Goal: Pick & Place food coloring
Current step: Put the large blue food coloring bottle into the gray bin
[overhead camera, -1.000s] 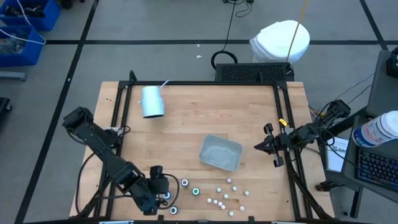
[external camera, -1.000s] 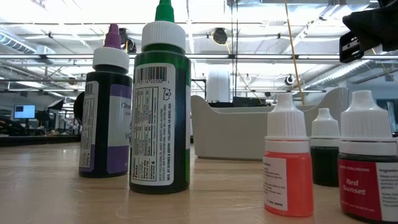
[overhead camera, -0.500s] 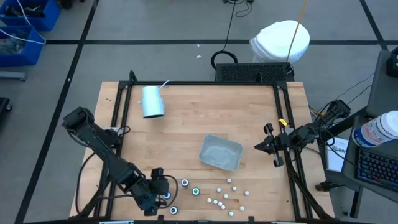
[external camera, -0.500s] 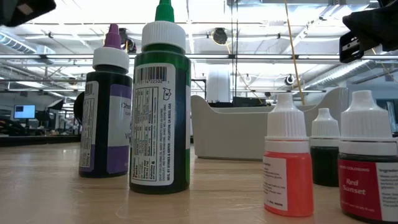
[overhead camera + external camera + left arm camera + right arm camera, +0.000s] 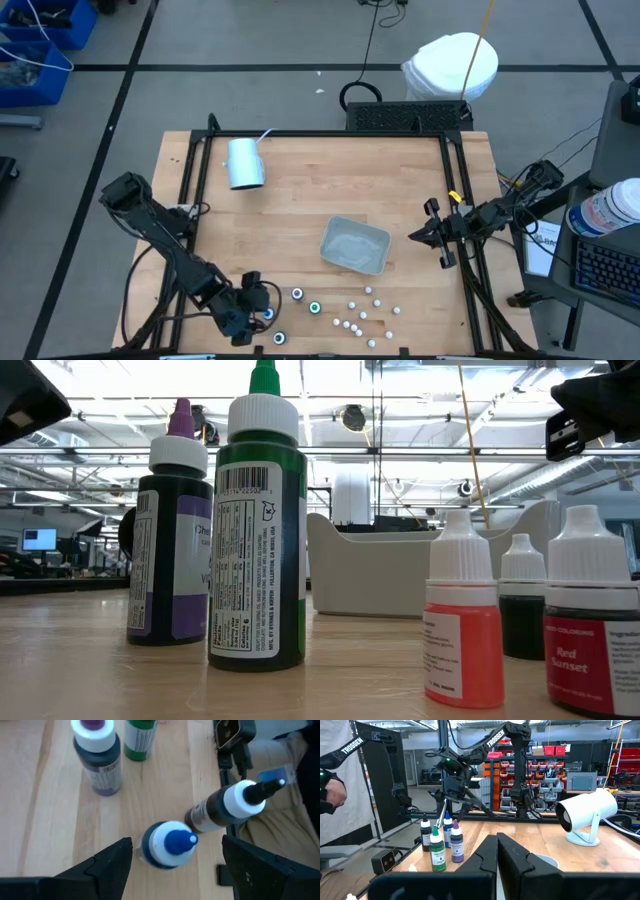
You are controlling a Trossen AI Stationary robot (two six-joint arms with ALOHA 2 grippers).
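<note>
Low view shows a dark bit of the left arm that has come further into the top corner than a moment ago, so it is dropping toward the bottles. The left gripper (image 5: 172, 865) hangs wide open over the blue-tipped bottle (image 5: 167, 843), near the table's front edge. Nothing is held yet. A black-tipped bottle (image 5: 227, 807) stands just beside it. The right gripper (image 5: 418, 236) waits shut beside the grey tray (image 5: 355, 246).

Low view: red-labelled bottle (image 5: 598, 625) is running off the frame edge. High view: small white-capped bottles (image 5: 362, 315) are appearing too small to tell colours.
</note>
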